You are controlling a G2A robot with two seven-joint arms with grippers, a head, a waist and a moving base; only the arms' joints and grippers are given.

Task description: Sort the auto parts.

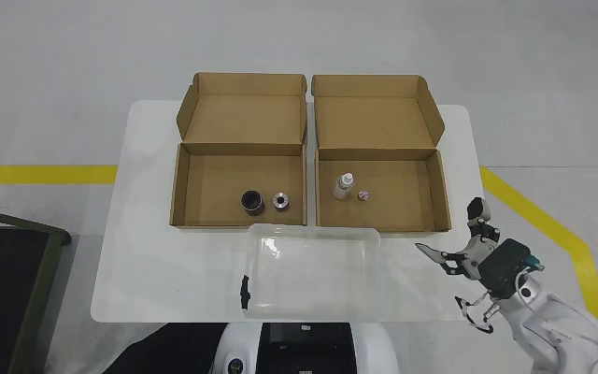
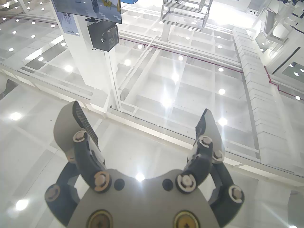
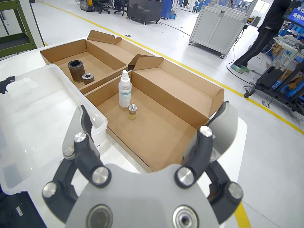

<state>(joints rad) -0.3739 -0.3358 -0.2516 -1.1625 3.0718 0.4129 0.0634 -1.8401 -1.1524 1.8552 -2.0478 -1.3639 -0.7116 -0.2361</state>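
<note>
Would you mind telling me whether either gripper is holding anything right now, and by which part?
Nothing is held: the left gripper and the right gripper are both open and empty.

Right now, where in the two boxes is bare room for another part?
Right box: bare from the brass fitting to its outer wall. Left box: bare from the dark cylinder to its outer wall. Crowded beside their adjoining walls.

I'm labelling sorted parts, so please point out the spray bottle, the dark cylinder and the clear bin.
spray bottle [image 3: 125,92], right wrist view, on its label.
dark cylinder [image 3: 74,72], right wrist view, on its side.
clear bin [image 1: 318,230], top view, on its rim.
</note>
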